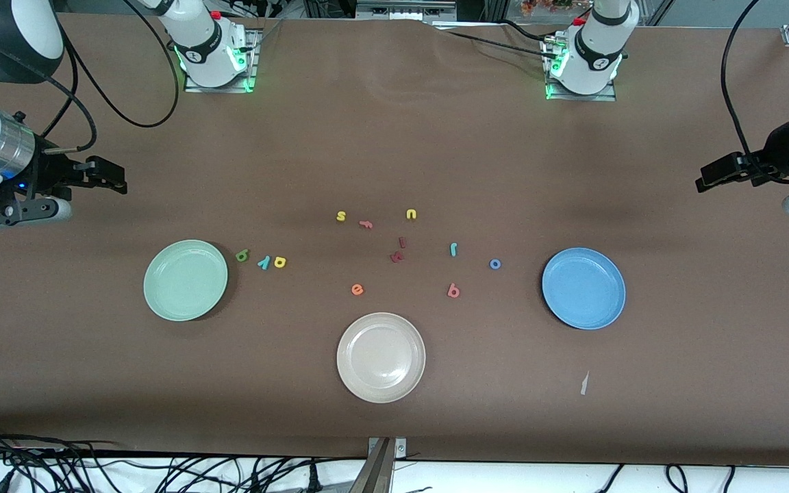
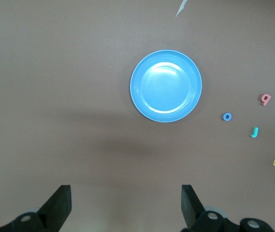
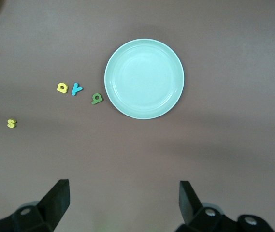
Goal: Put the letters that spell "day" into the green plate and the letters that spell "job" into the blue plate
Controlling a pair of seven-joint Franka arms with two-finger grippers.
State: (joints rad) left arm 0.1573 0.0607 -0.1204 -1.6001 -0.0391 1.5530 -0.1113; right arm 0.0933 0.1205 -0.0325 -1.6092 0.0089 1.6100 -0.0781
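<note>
The green plate (image 1: pixel 185 280) (image 3: pixel 144 79) lies empty toward the right arm's end. Beside it sit the olive d (image 1: pixel 242 255) (image 3: pixel 96 98), teal y (image 1: pixel 264 261) (image 3: pixel 76 89) and yellow a (image 1: pixel 280 261) (image 3: pixel 62 87). The blue plate (image 1: pixel 583 288) (image 2: pixel 166 85) lies empty toward the left arm's end. Near it are the blue o (image 1: pixel 495 263) (image 2: pixel 227 116), teal j (image 1: pixel 454 249) (image 2: pixel 255 132) and salmon b (image 1: pixel 453 291) (image 2: pixel 266 99). My right gripper (image 1: pixel 117 179) (image 3: pixel 123 191) hangs open above the table by the green plate. My left gripper (image 1: pixel 706 179) (image 2: pixel 126 193) hangs open by the blue plate. Neither holds anything.
A beige plate (image 1: pixel 381 357) lies nearest the front camera, between the two coloured plates. Mid-table are a yellow s (image 1: pixel 341 216), yellow u (image 1: pixel 411 214), orange e (image 1: pixel 357 289), a small salmon letter (image 1: pixel 366 223) and dark red letters (image 1: pixel 397 257). A paper scrap (image 1: pixel 583 383) lies near the blue plate.
</note>
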